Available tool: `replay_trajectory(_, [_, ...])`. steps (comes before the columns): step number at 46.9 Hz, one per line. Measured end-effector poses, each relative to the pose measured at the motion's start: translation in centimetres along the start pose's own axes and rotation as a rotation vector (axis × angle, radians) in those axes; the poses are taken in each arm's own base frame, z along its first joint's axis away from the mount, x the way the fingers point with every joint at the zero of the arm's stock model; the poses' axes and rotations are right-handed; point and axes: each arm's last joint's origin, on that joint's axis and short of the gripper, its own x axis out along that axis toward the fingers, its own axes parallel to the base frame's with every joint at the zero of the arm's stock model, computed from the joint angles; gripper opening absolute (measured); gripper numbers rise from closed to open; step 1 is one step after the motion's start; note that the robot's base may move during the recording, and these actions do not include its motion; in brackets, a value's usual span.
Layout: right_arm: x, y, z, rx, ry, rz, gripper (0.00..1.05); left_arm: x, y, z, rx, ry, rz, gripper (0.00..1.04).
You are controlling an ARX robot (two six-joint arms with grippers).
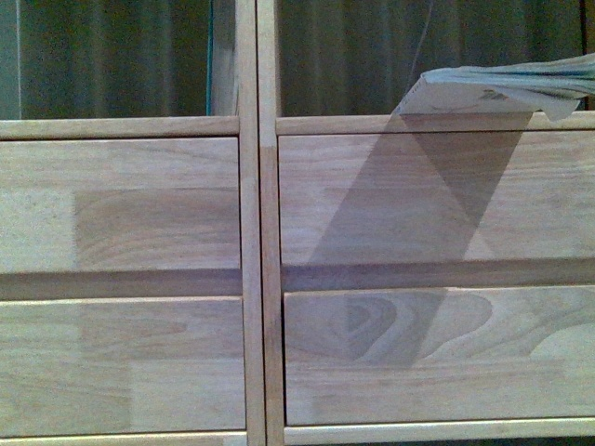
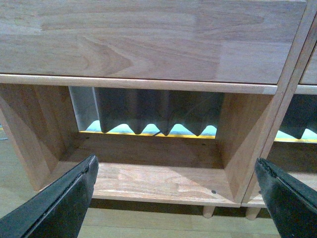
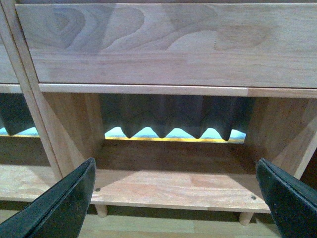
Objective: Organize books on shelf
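Lying on the ledge above the right-hand drawer fronts (image 1: 437, 269) of the shelf (image 1: 249, 232), a white-covered book (image 1: 483, 91) is seen jutting past the front edge. The left gripper (image 2: 176, 163) and right gripper (image 3: 174, 163) are each held spread wide, empty, before the shelf's bottom compartments.

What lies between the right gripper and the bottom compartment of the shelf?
Nothing. In the right wrist view, the stretch from the open right gripper to the shelf is bare, and no book lies there.
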Motion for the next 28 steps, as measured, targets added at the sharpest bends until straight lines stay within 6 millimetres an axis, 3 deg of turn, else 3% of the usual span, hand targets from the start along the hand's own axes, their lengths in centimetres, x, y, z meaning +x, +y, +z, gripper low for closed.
replay_trajectory(28, [0.00, 0.00, -0.01, 0.000, 0.001, 0.000, 0.98, 0.00, 0.00, 0.00, 0.000, 0.000, 0.000, 0.97])
